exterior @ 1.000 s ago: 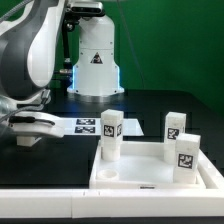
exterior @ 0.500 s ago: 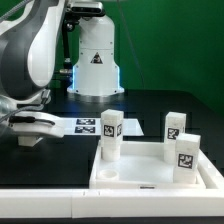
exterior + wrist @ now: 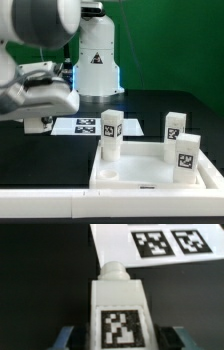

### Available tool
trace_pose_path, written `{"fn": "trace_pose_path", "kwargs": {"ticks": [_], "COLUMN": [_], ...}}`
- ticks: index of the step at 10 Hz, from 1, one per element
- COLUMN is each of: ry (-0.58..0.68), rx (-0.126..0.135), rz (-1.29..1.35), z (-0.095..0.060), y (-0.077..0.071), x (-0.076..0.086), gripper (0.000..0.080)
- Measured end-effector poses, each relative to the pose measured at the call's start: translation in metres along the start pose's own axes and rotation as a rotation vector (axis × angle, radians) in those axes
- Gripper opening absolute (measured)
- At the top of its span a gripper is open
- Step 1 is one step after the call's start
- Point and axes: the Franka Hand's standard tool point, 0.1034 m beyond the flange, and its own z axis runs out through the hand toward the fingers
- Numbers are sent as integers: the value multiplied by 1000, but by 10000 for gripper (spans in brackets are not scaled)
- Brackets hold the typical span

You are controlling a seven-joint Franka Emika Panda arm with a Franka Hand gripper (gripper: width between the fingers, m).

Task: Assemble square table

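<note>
On the black counter (image 3: 150, 105), the square top (image 3: 150, 178) sits near the front edge with three legs standing in it: one (image 3: 110, 135) at its back-left socket, two (image 3: 175, 128) (image 3: 187, 158) by its right rim. The wrist view shows the jaws clamped partway shut around a fourth tagged leg (image 3: 120, 308), just beside the marker board (image 3: 160, 243).

Your large grey-and-white robot arm (image 3: 35, 70) has shifted since a second ago: in the exterior view its bulk now spreads from nine o'clock up to eleven o'clock. The two-finger gripper (image 3: 120, 336), wide open a second ago, has closed in on a short white plastic leg with a black-and-white square tag (image 3: 118, 308), its blue-tipped jaws flanking the leg's sides.
</note>
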Motion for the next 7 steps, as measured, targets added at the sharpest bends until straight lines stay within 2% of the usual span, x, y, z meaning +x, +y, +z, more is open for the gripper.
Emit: {"fn": "trace_pose_path", "kwargs": {"ticks": [1, 2, 3, 4, 5, 7], "ry": [50, 118, 191, 270, 373, 464], "rx": [-8, 1, 19, 5, -16, -19], "rz": [3, 7, -19, -58, -89, -73], "z": [0, -10, -37, -65, -83, -76], "y": [3, -6, -30, -49, -58, -52], "x": [1, 2, -5, -9, -7, -8], "gripper": [284, 284, 284, 285, 285, 285]}}
